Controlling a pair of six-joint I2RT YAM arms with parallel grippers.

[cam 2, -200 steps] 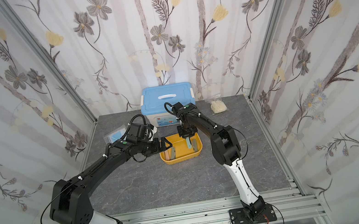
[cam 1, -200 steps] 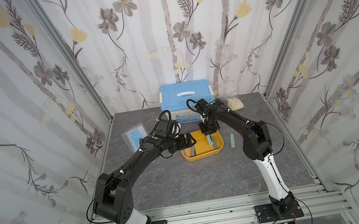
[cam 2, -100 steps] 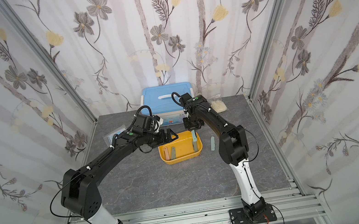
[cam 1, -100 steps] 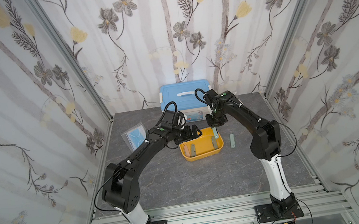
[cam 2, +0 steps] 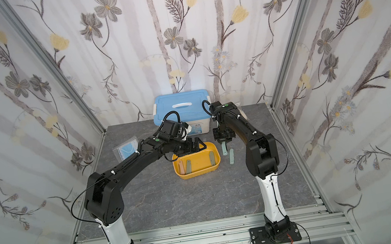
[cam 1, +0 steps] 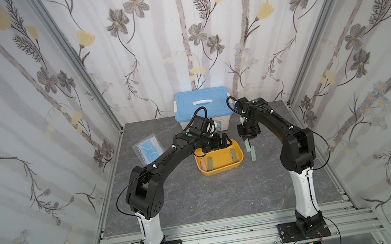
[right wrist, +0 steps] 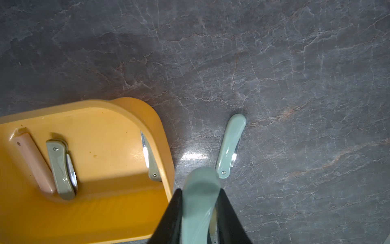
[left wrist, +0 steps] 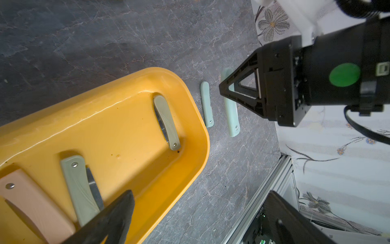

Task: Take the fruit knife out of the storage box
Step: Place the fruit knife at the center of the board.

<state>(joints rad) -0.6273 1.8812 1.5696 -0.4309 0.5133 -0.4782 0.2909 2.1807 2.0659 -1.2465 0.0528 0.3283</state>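
Observation:
The yellow-orange storage box (cam 1: 222, 169) (cam 2: 198, 173) sits mid-table. My right gripper (cam 1: 248, 137) (right wrist: 199, 194) is shut on a pale green folded fruit knife (cam 1: 247, 145) (right wrist: 198, 202). That knife hangs over the table just right of the box. A second pale green knife (cam 1: 253, 153) (right wrist: 231, 145) lies on the table beside it. Two olive-grey folded knives (left wrist: 166, 121) (left wrist: 79, 186) and a pink one (left wrist: 31, 202) lie in the box. My left gripper (cam 1: 218, 142) (left wrist: 199, 195) hangs open over the middle of the box's back rim, holding nothing.
A white box with a blue handled lid (cam 1: 201, 103) stands at the back, close behind both wrists. A clear bag with a blue mask (cam 1: 147, 150) lies at the back left. Patterned walls enclose the grey table on three sides.
My right gripper has lifted the pale green knife out of the box and carried it right, over the table. The left arm has moved right to the middle of the box's back rim, still open.

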